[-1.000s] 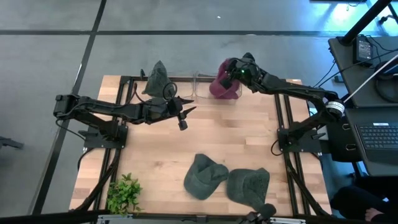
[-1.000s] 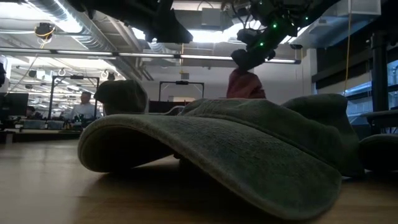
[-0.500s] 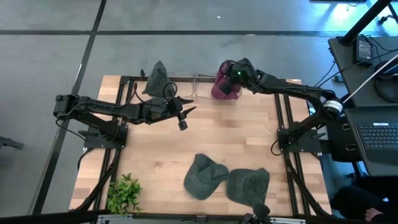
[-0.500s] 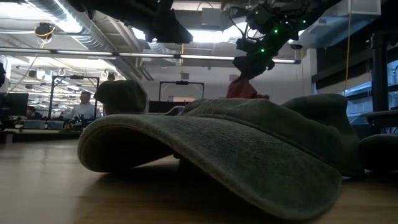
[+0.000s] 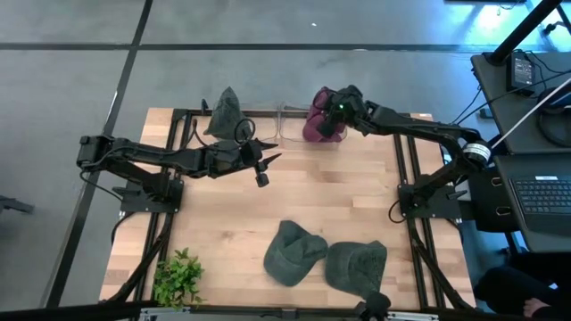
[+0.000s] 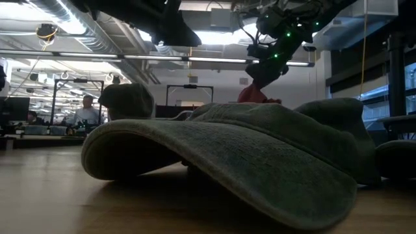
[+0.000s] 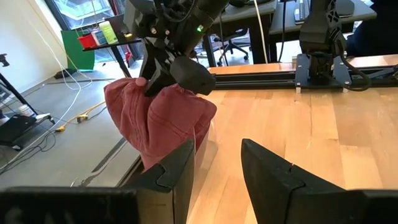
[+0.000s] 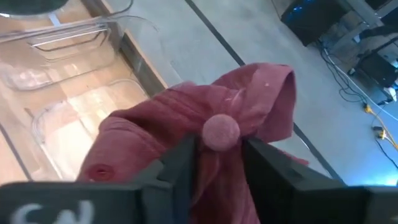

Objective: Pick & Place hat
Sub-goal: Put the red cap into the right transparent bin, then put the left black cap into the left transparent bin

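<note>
A red hat point(image 5: 315, 123) sits at the table's far edge, slumped on a clear plastic stand point(image 5: 291, 125); it also shows in the left wrist view point(image 7: 158, 121). My right gripper point(image 8: 221, 163) is right above it, open. One finger stands on each side of the round button point(image 8: 221, 132) on the hat's crown. My left gripper point(image 5: 264, 166) hovers open over the table's left middle, with nothing between its fingers point(image 7: 214, 168). My right gripper comes at the red hat from the right and above, at a slant. The crown's cloth point(image 8: 219, 177) around the button fills the gap between the two fingers. I cannot tell whether the fingers touch it. The hat rests crumpled on the clear stand.
A green hat point(image 5: 225, 111) stands at the far left edge. Two more green hats point(image 5: 293, 252) point(image 5: 357, 265) lie near the front edge and fill the low view point(image 6: 234, 162). A small plant point(image 5: 178, 278) is at the near left corner. The middle of the wooden top is bare.
My right gripper has gone down a little with the red hat. The hat has sunk from hanging below the fingers to resting low on the clear stand.
</note>
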Available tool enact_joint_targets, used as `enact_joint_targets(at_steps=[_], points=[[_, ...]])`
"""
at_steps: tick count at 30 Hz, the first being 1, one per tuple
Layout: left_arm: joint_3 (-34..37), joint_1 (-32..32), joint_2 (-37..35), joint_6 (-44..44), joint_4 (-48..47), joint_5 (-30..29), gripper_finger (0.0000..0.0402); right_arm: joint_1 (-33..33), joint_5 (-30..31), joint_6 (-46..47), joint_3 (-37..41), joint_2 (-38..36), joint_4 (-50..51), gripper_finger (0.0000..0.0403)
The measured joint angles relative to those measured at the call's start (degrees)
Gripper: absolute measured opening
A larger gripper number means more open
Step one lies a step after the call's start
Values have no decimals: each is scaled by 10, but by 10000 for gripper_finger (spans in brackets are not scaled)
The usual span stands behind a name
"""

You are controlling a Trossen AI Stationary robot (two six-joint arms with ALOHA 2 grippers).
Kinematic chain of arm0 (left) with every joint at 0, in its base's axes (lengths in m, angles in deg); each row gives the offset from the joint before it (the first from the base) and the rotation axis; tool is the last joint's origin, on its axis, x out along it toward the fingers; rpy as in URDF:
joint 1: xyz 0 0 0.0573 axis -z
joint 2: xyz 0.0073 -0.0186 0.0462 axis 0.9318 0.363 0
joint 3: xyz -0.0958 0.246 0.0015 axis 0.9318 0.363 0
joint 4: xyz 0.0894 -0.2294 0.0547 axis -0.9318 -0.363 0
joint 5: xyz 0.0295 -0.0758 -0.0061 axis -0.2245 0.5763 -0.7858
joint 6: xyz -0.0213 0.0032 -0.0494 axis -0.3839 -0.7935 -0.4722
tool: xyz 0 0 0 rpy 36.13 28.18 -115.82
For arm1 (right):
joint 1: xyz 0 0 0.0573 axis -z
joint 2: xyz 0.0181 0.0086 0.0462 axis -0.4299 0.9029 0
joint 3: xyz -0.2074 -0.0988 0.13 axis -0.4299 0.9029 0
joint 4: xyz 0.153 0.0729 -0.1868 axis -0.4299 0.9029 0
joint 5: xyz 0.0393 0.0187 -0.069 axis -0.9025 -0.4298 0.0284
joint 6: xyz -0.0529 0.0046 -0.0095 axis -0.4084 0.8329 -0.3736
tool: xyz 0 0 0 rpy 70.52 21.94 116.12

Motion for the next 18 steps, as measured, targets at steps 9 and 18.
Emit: enact_joint_targets(at_steps=[9, 18], points=[[0, 0, 0, 0, 0, 0, 127, -2, 1, 13, 0, -53, 13, 233], [0, 2, 0, 0, 0, 4, 127, -60, 2, 42, 8, -156, 139, 248]])
